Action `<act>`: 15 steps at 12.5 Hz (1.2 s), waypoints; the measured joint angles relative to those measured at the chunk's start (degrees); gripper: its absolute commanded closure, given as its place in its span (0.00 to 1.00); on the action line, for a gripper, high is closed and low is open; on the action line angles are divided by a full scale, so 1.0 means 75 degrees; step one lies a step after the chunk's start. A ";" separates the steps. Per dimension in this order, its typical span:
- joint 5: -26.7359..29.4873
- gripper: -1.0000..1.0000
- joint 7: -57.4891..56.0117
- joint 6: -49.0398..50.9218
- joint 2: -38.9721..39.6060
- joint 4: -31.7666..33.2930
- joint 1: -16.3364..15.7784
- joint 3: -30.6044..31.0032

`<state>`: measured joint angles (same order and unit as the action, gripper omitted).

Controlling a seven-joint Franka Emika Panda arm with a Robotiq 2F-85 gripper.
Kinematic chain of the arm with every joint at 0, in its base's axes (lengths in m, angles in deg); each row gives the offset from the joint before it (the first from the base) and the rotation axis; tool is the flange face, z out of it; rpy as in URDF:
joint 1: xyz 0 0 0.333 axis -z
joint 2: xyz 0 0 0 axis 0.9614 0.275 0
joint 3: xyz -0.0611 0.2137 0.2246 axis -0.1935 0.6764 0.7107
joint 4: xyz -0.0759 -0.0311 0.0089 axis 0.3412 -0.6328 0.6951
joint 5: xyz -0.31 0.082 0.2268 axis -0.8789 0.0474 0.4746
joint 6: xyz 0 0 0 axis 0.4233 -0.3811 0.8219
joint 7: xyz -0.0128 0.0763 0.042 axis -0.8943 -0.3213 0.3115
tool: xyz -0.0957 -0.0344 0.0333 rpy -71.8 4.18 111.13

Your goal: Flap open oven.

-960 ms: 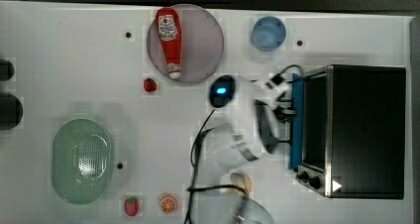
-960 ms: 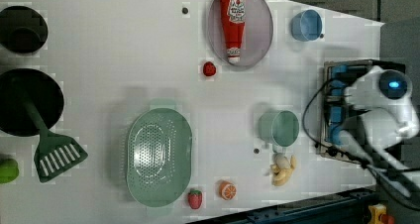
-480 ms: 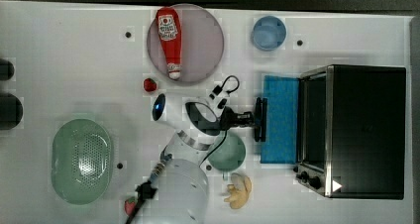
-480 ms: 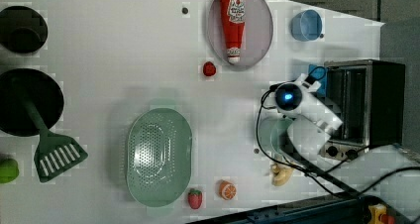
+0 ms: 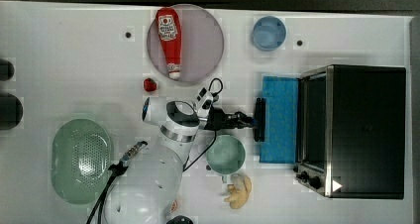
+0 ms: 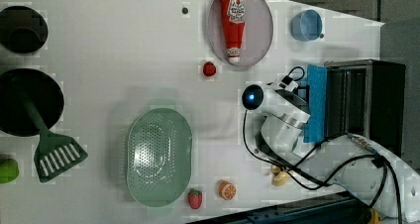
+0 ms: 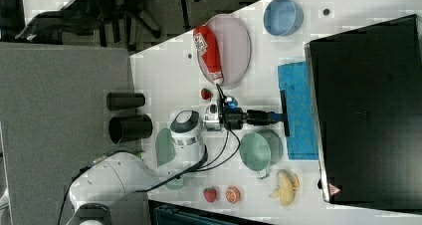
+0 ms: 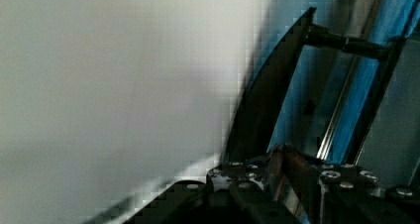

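- Leaving bare white table (image 5: 74,60) well to the gripper's left in the top view.
- Clamped on the dark door handle (image 5: 259,120), gripper (image 5: 251,120) narrowly parted.
- Lying flat just right of the gripper, blue door (image 5: 280,119) of oven (image 5: 369,130) beyond.

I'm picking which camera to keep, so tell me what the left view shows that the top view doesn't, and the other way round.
Left view alone: a dark green slotted spatula leaning from a black round pan, and a green lime-like fruit at the left view's left edge.

Top view alone: the hand shut on the dark bar handle, and the two black knobs.

Both: the boxy black-topped toaster oven with its blue-tinted glass door flapped down, the red ketchup bottle on a grey plate, and the green perforated colander.
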<state>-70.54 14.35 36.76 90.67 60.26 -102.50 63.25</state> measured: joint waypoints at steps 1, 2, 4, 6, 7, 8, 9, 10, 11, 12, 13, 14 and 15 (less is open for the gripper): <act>0.0078 0.83 0.0047 -0.0007 -0.0007 -0.0045 0.0002 -0.0030; 0.0093 0.83 0.0049 -0.0019 -0.0056 -0.0045 0.0032 -0.0043; 0.0216 0.83 0.0103 -0.0190 -0.0283 -0.0045 0.0114 -0.0065; 0.0985 0.83 0.0103 -0.0574 -0.0712 -0.0030 0.0200 -0.0173; 0.1432 0.83 0.0102 -0.0705 -0.0981 -0.0060 0.0280 -0.0170; 0.1708 0.83 0.0102 -0.0806 -0.1253 -0.0075 0.0330 -0.0179; 0.1973 0.83 0.0102 -0.0955 -0.1544 -0.0090 0.0358 -0.0203; 0.2488 0.83 0.0102 -0.0959 -0.1876 -0.0104 0.0354 -0.0218; 0.2872 0.83 0.0102 -0.0959 -0.2238 -0.0104 0.0373 -0.0173; 0.3193 0.83 0.0102 -0.0959 -0.2585 -0.0104 0.0373 -0.0147; 0.3590 0.83 0.0102 -0.0940 -0.2910 -0.0119 0.0353 -0.0183; 0.4044 0.83 0.0101 -0.0921 -0.3230 -0.0149 0.0353 -0.0207; 0.4461 0.83 0.0101 -0.0869 -0.3549 -0.0164 0.0354 -0.0248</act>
<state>-37.08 15.11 30.25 64.06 59.03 -99.84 61.39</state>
